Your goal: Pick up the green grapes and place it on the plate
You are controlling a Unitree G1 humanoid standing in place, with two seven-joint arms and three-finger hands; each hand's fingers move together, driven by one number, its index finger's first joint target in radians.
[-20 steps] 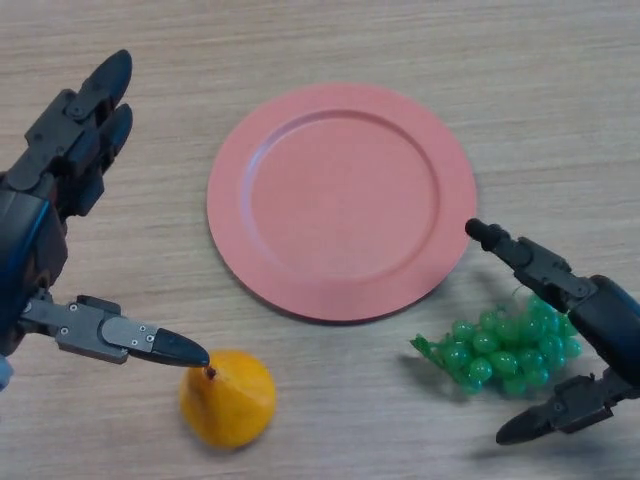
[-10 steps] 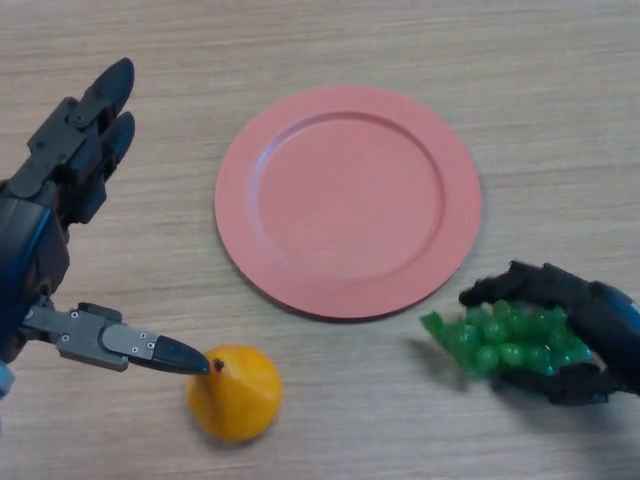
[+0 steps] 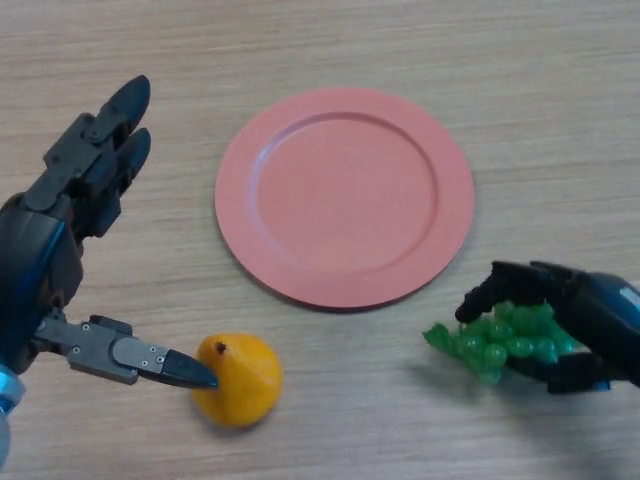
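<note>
Green grapes point(image 3: 500, 338) lie crosswise, stem end leftward, right hand point(image 3: 580, 325) curled round them.

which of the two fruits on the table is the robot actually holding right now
The green grapes, right of the plate: the right hand curls round them. The orange fruit merely sits by the open left hand.

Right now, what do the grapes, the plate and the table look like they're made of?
Green grapes: likely plastic, glossy uniform beads. Plate: smooth matte salmon pink, plastic or glazed ceramic, can't tell. Table: wood or wood-look laminate, with visible grain lines.
</note>
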